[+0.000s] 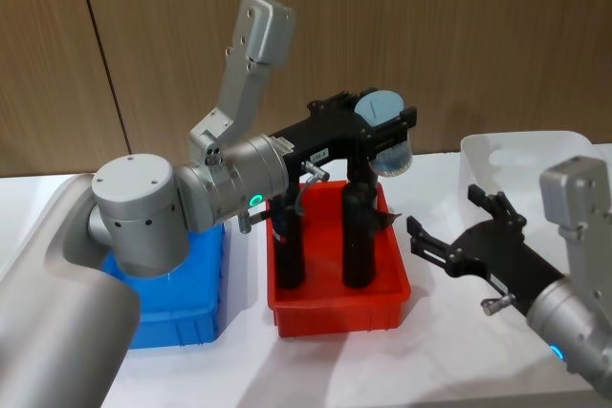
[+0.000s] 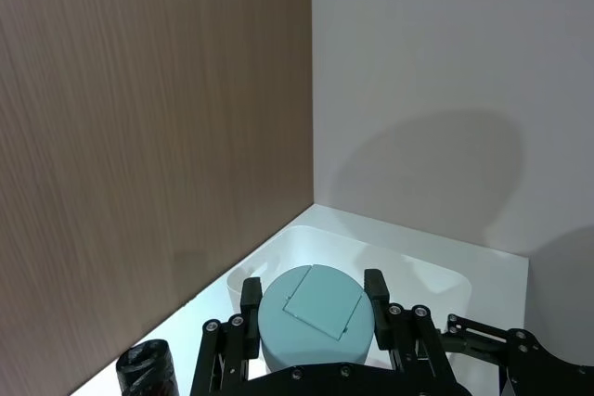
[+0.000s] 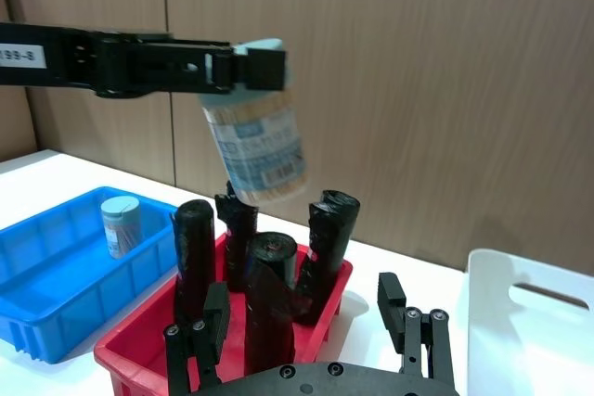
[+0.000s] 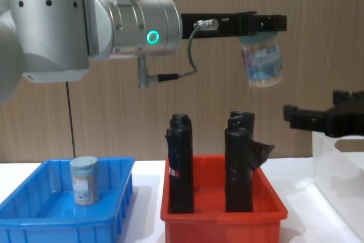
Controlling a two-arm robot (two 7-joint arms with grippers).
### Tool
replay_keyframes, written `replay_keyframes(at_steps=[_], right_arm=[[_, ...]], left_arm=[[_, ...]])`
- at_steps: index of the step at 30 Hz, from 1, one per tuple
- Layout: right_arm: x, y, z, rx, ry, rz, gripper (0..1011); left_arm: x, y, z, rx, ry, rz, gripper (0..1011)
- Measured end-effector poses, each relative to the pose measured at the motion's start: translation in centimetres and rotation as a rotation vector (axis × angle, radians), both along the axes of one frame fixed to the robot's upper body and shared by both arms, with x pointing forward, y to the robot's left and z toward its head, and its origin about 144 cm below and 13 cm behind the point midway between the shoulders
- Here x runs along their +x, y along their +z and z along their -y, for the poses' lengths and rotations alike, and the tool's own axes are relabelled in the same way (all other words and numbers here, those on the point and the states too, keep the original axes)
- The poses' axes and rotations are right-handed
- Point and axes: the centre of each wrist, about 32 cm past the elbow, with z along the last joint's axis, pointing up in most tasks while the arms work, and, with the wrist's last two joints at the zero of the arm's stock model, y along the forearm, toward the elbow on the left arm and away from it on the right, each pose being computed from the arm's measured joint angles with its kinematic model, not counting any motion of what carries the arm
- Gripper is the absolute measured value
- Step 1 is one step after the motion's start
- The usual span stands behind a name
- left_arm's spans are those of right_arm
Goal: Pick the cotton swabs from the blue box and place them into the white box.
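My left gripper [image 1: 385,123] is shut on a tub of cotton swabs [image 1: 390,145], clear with a pale blue lid. It holds the tub tilted, high above the red bin. The same tub [image 4: 262,61] hangs from the gripper [image 4: 263,24] in the chest view, and its lid [image 2: 314,322] sits between the fingers [image 2: 251,296] in the left wrist view. A second tub of cotton swabs [image 4: 84,181] stands upright in the blue box [image 4: 34,220] at the left. The white box [image 1: 516,155] is at the far right. My right gripper [image 1: 449,222] hovers open and empty beside it.
A red bin [image 1: 335,317] with several tall black rolls [image 1: 359,236] stands between the blue box [image 1: 191,303] and the white box [image 4: 338,169], directly under the held tub. A wood-panelled wall runs behind the white table.
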Motion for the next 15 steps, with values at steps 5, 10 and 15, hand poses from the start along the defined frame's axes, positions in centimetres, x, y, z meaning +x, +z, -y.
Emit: replay_keyframes(at_steps=[5, 10, 15], right_arm=[[0.6, 0.6, -0.3, -0.032, 0.024, 0.014, 1002], [1.2, 1.3, -0.6, -0.058, 0.044, 0.028, 1002], [1.7, 1.9, -0.9, -0.069, 0.058, 0.038, 1001]], left_arm=[[0.0, 0.0, 0.0, 0.0, -0.002, 0.0, 671], [0.0, 0.0, 0.1, 0.0, -0.003, 0.0, 670], [0.0, 0.0, 0.1, 0.0, -0.004, 0.0, 671]])
